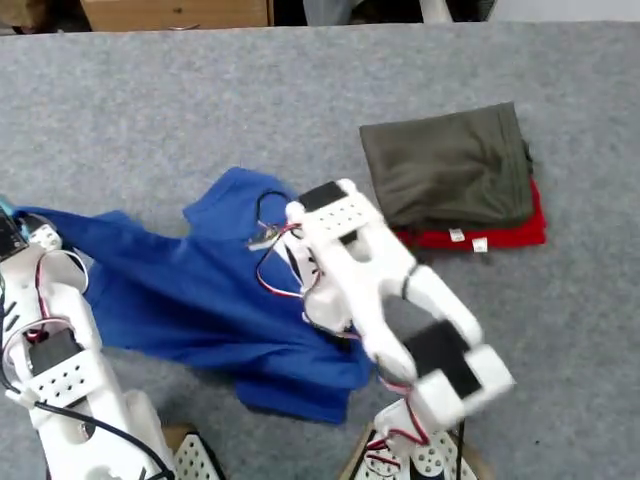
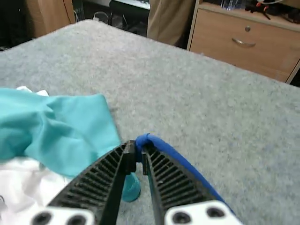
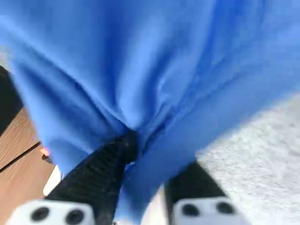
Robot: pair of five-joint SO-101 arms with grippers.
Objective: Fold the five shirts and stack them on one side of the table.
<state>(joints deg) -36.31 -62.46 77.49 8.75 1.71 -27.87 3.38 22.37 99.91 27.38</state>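
Your counter (image 1: pixel 150 100) wears rough matt felt; the blue shirt (image 1: pixel 190 290) is soft matt cloth; the left gripper (image 2: pixel 137 151), ribbed black plastic; the cabinet (image 1: pixel 180 12) at twelve o'clock, smooth wood.

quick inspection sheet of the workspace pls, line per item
surface: grey felt table
job's things: blue shirt spread out unfolded; olive shirt folded on top of folded red shirt; teal shirt and white shirt crumpled near left claw
clutter: nothing seen
claws: left claw shut on blue shirt's edge; right claw slightly open at blue shirt
cables: wires looped on an arm above blue shirt
surroundings: wooden drawer unit beyond table
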